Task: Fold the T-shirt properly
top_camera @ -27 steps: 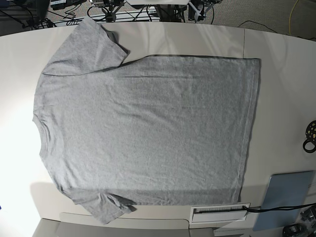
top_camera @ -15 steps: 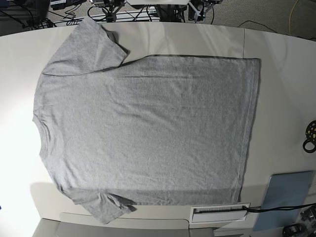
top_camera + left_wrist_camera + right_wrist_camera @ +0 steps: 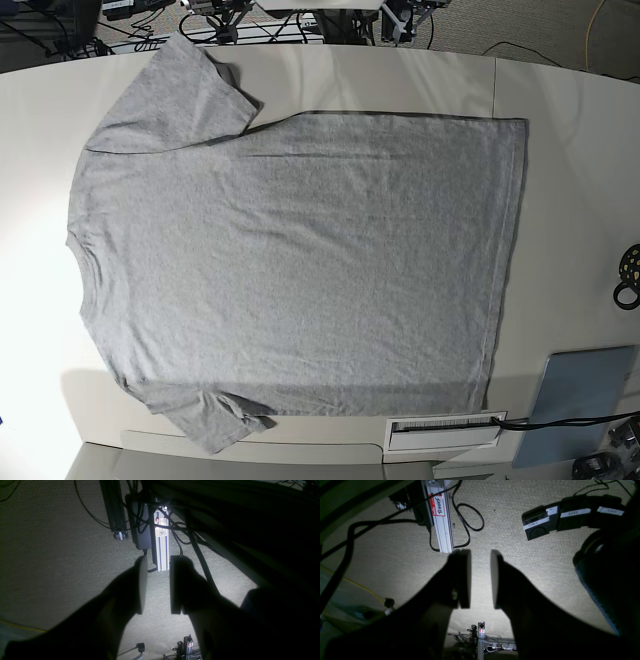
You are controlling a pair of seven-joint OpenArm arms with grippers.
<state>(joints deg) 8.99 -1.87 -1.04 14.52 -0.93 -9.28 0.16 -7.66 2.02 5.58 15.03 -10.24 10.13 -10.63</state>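
The T-shirt (image 3: pixel 290 270) lay spread flat on the pale surface (image 3: pixel 570 160), plain side up, with no lettering showing. Its collar sat at the left edge of the base view and its hem ran down the right side. One sleeve reached toward the far left corner of the shirt, the other bunched a little at the near left corner. Right of the hem, near the surface's front edge, rested a grey-blue pad (image 3: pixel 585 395), and above the pad a small black ring-shaped object (image 3: pixel 630 275) sat at the surface's right edge. A white slotted plate (image 3: pixel 445 430) lay just below the hem's near corner.

Neither arm was over the shirt. The left gripper (image 3: pixel 155 585) hung above carpet (image 3: pixel 50 567), its fingers (image 3: pixel 143 582) apart with nothing between them, pointing toward an aluminium rail (image 3: pixel 161 545) and cables. The right gripper (image 3: pixel 480 578) likewise looked down at carpet, fingers (image 3: pixel 465 577) apart and empty, near a rail with a red name label (image 3: pixel 437 507).
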